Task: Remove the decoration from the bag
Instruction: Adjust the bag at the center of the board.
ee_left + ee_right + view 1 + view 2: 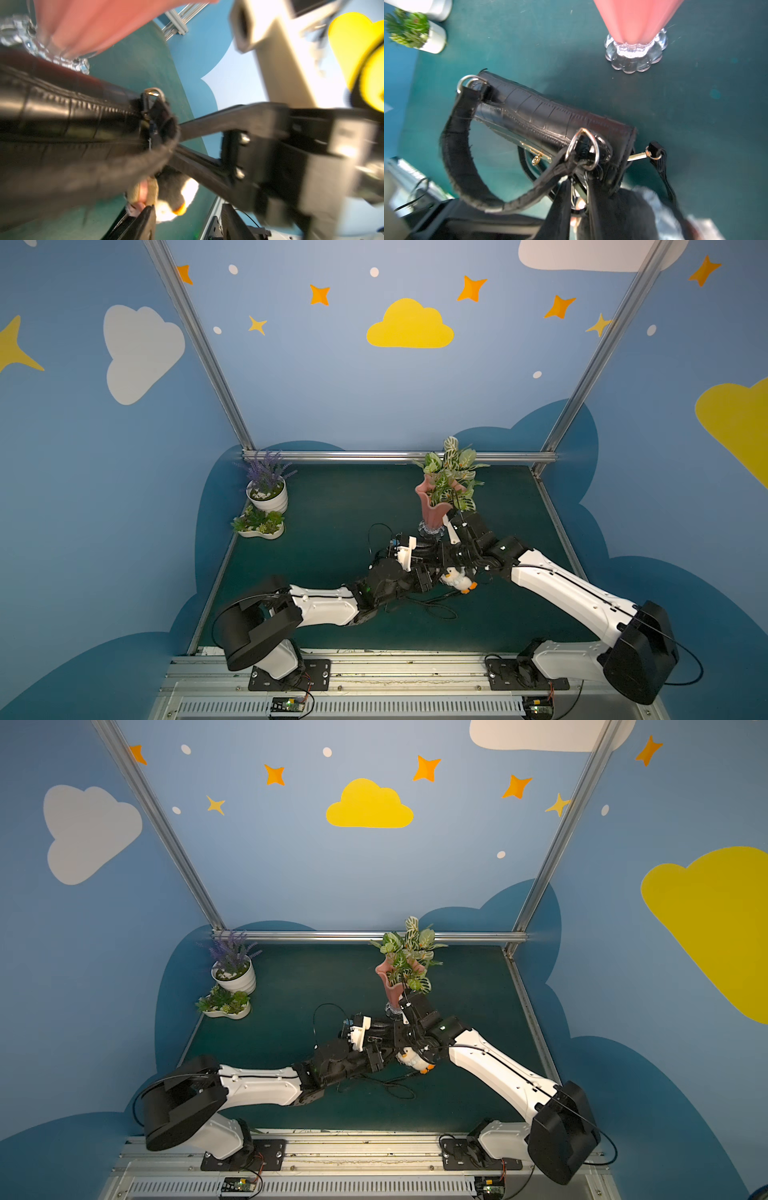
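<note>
The bag is black, glossy and textured, and stands on the green mat with its short handle arching toward me. The decoration, a plush penguin, hangs at the bag's near ring, between both grippers in both top views. My right gripper is shut on the silver clip that joins the decoration to the ring. My left gripper stands open, its fingers apart just short of the penguin and its tan ornament. In the top views the arms hide most of the bag.
A pink vase with green leaves stands right behind the bag, close to my right wrist. The bag's thin strap loops on the mat in front. A white pot of lavender and a succulent dish sit at the far left.
</note>
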